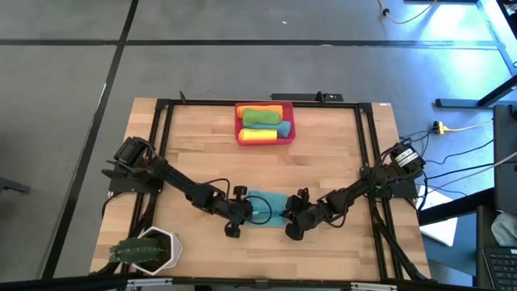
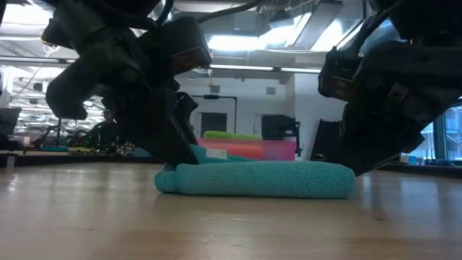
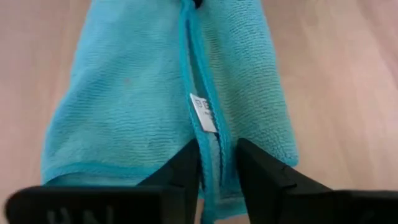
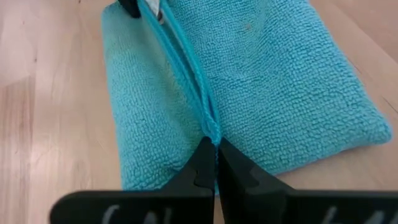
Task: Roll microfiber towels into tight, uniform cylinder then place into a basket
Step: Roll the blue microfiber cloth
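Claws meet at one teal towel near the bench's front edge. We see our left claw with its fingers slightly parted, the towel's hemmed edge running between them just below a small white tag. Our right claw is pinched tight on the same hem at the towel's other end. From the low camera the towel lies flat on the wood as a thick folded roll, an arm coming down on each end. At the far edge of the bench we see the basket holding rolled towels: a green one, an orange one, a blue one and a yellow one. A white plant pot stands at the front left corner.
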Robot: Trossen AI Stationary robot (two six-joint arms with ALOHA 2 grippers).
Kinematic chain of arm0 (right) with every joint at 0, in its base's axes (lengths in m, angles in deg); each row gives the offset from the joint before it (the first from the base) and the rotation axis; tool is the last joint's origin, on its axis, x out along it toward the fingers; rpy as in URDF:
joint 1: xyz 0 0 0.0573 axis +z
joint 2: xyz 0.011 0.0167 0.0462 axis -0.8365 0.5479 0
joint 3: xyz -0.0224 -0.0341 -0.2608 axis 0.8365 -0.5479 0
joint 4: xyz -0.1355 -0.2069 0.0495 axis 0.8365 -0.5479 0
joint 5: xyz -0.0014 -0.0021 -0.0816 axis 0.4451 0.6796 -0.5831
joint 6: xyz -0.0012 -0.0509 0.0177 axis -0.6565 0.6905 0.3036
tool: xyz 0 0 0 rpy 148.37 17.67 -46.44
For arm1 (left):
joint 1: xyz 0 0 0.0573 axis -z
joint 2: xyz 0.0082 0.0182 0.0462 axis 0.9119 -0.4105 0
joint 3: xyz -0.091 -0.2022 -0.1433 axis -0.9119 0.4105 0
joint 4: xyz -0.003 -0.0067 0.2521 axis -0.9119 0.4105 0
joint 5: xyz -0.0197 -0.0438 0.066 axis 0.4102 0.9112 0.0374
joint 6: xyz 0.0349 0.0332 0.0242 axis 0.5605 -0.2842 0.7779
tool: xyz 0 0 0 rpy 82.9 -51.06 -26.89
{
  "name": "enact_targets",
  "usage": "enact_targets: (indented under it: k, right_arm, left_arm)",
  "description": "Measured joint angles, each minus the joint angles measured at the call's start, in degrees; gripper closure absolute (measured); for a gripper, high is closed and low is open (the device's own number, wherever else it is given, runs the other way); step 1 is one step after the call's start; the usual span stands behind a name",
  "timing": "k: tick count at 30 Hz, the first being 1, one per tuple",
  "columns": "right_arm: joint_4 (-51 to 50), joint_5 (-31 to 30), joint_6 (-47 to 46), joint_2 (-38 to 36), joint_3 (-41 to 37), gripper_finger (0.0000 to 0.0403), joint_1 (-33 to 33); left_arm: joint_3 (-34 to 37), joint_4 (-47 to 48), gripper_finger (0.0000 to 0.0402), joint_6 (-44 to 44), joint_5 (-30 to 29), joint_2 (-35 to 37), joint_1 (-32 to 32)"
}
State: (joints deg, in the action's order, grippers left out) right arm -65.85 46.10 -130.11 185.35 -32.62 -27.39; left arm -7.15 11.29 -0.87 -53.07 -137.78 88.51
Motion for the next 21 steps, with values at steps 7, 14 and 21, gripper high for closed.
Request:
enact_targets:
  k: [7, 14, 21]
  right_arm:
    - [-1.7, 0.4, -0.5, -0.1, 0.1, 0.0398, 0.1]
    - [-1.9, 0.4, -0.7, -0.1, 0.1, 0.0397, 0.1]
    - [-1.9, 0.5, -1.6, 0.0, 0.0, 0.0397, 0.1]
  left_arm:
    - [0.0, 1.1, 0.0248, 1.6, -4.3, 1.9, 0.0]
    - [0.0, -0.2, 0.02, 3.1, -6.5, 5.5, 1.8]
    - [-0.2, -6.8, 0.0195, 6.9, -9.2, 1.8, 8.6]
